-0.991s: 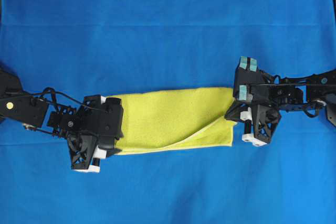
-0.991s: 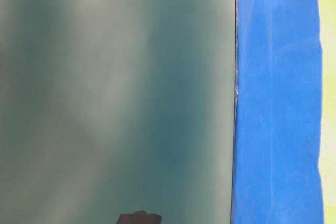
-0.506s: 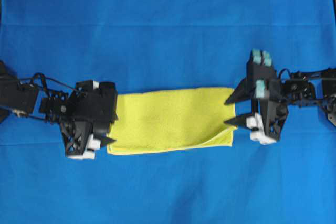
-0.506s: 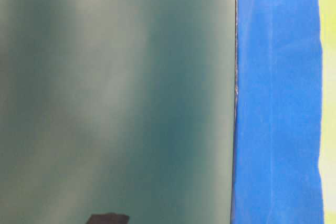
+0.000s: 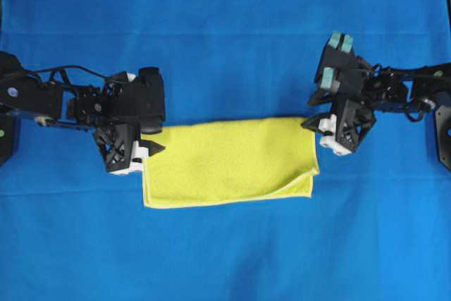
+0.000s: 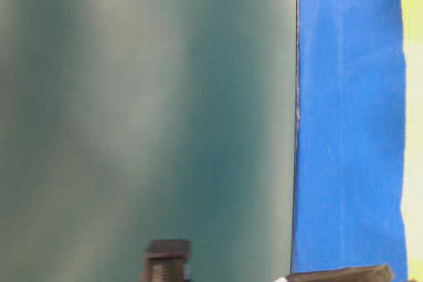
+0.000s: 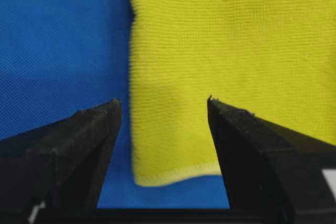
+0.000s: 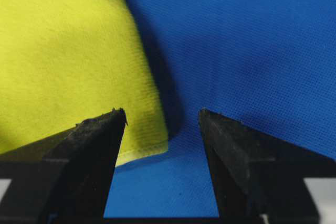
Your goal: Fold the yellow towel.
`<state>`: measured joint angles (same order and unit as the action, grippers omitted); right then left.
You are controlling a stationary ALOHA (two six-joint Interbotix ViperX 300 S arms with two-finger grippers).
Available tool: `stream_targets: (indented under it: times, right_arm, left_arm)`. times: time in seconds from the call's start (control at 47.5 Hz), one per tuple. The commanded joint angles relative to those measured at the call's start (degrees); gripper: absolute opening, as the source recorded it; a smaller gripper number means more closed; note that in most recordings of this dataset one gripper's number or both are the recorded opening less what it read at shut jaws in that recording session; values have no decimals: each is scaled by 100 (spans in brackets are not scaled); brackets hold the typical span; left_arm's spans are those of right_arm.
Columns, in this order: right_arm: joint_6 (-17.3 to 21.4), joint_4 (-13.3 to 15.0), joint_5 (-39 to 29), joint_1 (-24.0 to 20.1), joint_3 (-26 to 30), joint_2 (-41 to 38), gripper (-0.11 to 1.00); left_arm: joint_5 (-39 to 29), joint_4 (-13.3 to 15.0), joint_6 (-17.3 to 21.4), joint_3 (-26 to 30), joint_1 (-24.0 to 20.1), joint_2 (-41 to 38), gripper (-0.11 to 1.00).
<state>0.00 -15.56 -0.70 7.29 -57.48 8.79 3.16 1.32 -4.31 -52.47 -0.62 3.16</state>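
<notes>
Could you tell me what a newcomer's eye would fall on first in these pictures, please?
First, the yellow towel: a bright folded strip lying in the middle of the blue cloth, its near right corner not quite lined up. Next, the two black arms flanking it, with the left gripper and the right gripper both open at its far corners, holding nothing.

Fuzzy matt yellow towel

A big blue cloth covers the whole work surface in the overhead view, evenly lit, with faint creases. In the table-level view, turned sideways, a plain dull grey-green wall lies toward nine o'clock of the cloth.
</notes>
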Motion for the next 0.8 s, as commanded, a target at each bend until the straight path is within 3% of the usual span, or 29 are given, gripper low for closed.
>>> stream_targets:
  times: [0.0,0.253,0.464,0.506,0.59,0.674,0.78]
  right_arm:
    - [-9,26,149,26,105,-141,60]
    - [0,18,185,44,79,-325,60]
    - [0,9,167,44,70,-325,56]
    - [0,18,158,26,79,-325,51]
    - [-18,26,132,-35,79,-325,31]
    - [-26,26,97,-79,70,-316,4]
    - [-26,26,62,-88,70,-316,0]
  left_arm:
    - [369,0,9,-70,-149,-220,64]
    - [492,0,-35,-237,-202,-360,63]
    - [185,0,-70,-158,-202,-352,62]
    - [70,0,-70,-123,-193,-352,61]
    - [-281,0,-35,9,-167,-334,54]
    - [-633,0,35,141,-132,-299,34]
    - [-905,0,88,264,-114,-246,12]
